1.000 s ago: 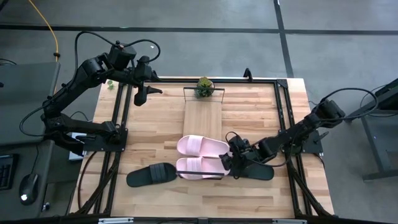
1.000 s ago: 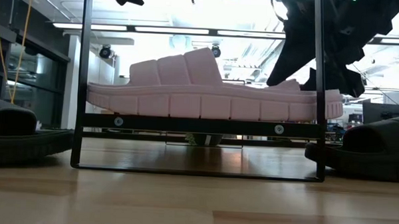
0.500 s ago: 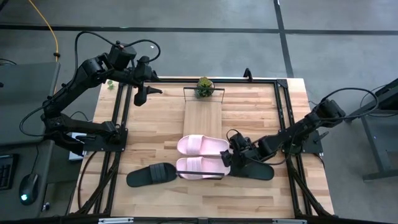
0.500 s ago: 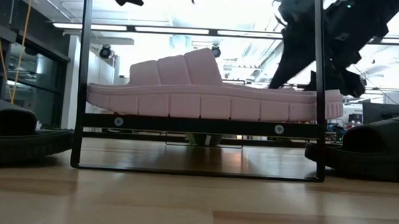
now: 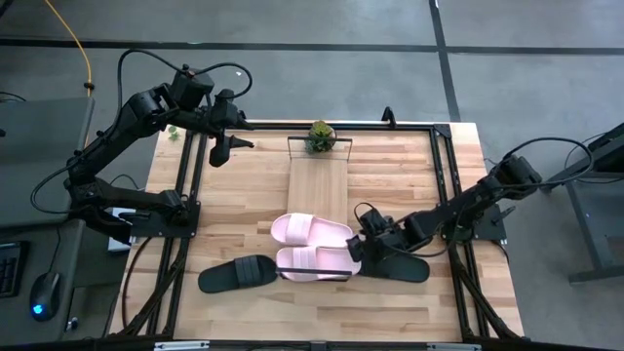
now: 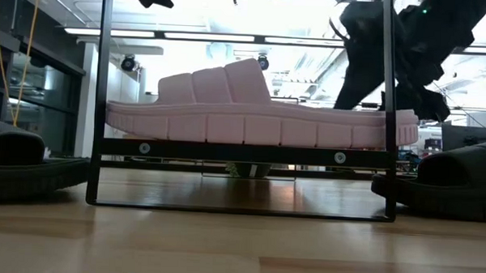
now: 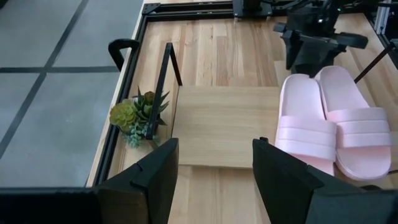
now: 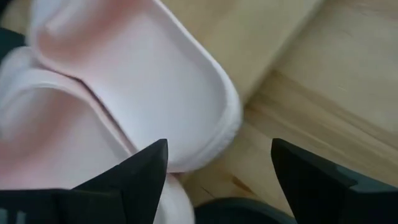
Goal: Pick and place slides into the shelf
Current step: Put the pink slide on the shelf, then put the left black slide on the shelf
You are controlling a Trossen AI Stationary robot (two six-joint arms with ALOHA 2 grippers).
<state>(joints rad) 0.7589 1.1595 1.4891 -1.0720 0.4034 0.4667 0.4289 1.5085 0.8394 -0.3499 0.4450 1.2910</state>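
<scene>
Two pink slides [image 5: 314, 244] sit on the shelf [image 5: 318, 185]; both black slides [image 5: 237, 274] wait on the table. Right gripper [image 5: 367, 242], fingers spread, hovers beside the pinks; left gripper [image 5: 220, 146] spread, parked far-left.

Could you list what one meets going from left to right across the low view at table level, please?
Black slide sandal at the left edge → black metal shelf frame carrying a pale pink slide sandal → black slide sandal at the right edge.
</scene>
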